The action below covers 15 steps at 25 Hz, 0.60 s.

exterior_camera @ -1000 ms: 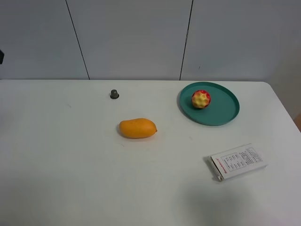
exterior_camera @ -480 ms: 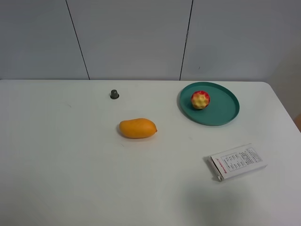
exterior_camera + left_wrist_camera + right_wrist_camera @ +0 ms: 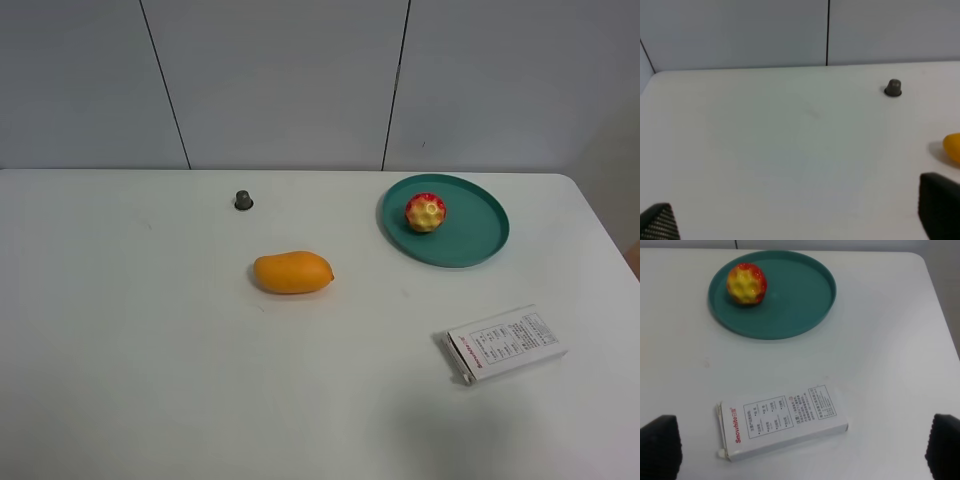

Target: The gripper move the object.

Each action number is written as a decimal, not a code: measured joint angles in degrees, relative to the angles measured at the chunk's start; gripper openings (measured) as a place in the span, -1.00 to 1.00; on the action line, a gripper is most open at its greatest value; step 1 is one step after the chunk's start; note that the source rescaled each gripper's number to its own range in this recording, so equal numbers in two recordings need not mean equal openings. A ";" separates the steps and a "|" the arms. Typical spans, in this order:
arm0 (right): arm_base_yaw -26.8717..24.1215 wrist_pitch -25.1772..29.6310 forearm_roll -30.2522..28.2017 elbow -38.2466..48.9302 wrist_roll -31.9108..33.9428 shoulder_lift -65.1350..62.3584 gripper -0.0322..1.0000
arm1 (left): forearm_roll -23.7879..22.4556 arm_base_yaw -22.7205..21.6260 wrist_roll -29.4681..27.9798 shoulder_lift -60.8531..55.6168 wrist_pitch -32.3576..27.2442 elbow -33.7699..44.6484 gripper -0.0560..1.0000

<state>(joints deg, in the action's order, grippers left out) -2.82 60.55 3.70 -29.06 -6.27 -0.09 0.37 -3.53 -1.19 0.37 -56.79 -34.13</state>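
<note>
- Ball [image 3: 425, 212], red and yellow with dimples, lies on the left part of the green plate [image 3: 478, 243], at the far right of the white table [image 3: 130, 340].
- We see the left gripper [image 3: 800, 220] only as two dark fingertips spread wide apart, holding nothing.
- The right gripper [image 3: 800, 452] has its fingers equally wide apart, empty, well above the table.
- A mango [image 3: 291, 272] lies near the middle of the table, and a small grey cap [image 3: 243, 200] stands farther back.

Red "Snowhite" brand on the white box [image 3: 782, 421]; smaller print unreadable.
</note>
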 joint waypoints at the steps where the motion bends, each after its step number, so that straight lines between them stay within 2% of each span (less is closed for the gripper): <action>1: 0.00 0.00 0.00 0.00 0.00 0.00 1.00 | -0.37 0.00 0.00 -0.45 -0.05 0.58 0.82; 7: 0.00 0.00 0.00 0.00 0.00 0.00 1.00 | -2.23 0.00 0.00 -0.62 -2.61 4.68 0.82; 15: 0.00 0.00 0.00 0.00 0.00 0.00 1.00 | -2.29 0.00 -0.04 -0.62 -3.23 5.07 0.82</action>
<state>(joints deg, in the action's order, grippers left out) -2.82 60.55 3.70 -29.06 -6.27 -0.09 -1.92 -3.53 -1.23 -0.24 -60.02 -29.07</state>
